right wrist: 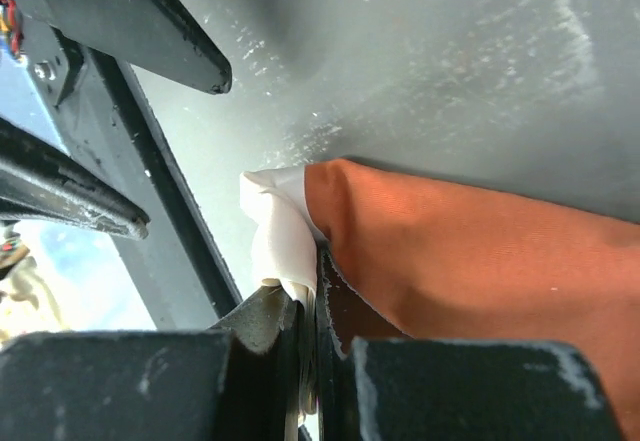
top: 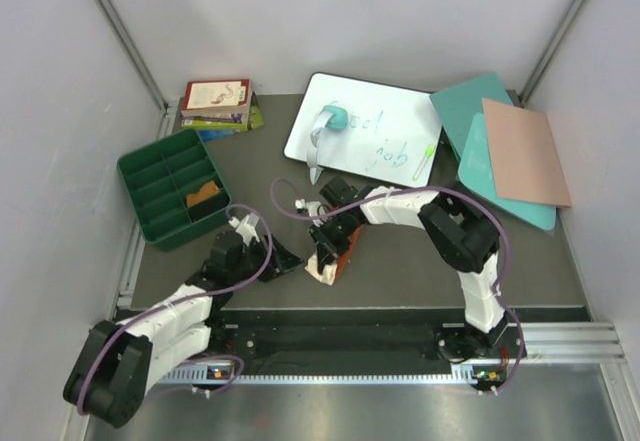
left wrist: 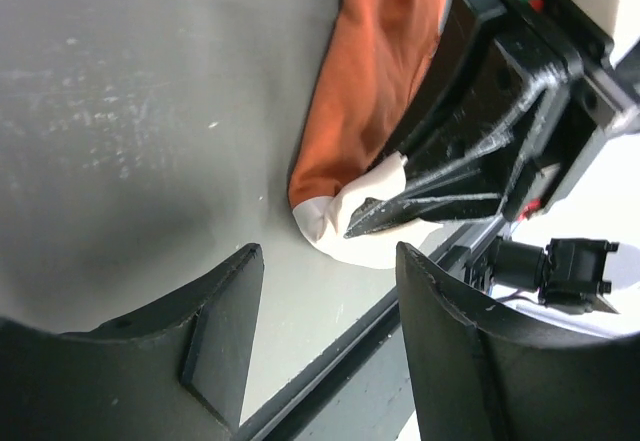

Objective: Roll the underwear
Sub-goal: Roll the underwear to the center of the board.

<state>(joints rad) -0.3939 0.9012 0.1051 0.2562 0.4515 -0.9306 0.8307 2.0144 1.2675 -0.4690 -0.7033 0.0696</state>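
Observation:
The rust-orange underwear (top: 341,253) lies folded near the table's front edge, its white waistband (top: 324,273) toward me. My right gripper (top: 328,259) is shut on the waistband corner; in the right wrist view its jaws (right wrist: 318,306) pinch the white band (right wrist: 280,236) beside the orange cloth (right wrist: 480,261). My left gripper (top: 284,258) is open and empty just left of the cloth; in the left wrist view (left wrist: 330,296) the waistband (left wrist: 335,223) lies just ahead of it. A mustard-tan brief (top: 203,194) sits in the green tray. The black brief lies beside it.
The green compartment tray (top: 150,166) stands at the left. Books (top: 215,104) lie at the back left. A whiteboard (top: 385,126) carries a teal eraser (top: 333,119) and a green marker (top: 425,161). Teal and pink boards (top: 520,151) are at the back right. A black rail (top: 350,313) runs along the front edge.

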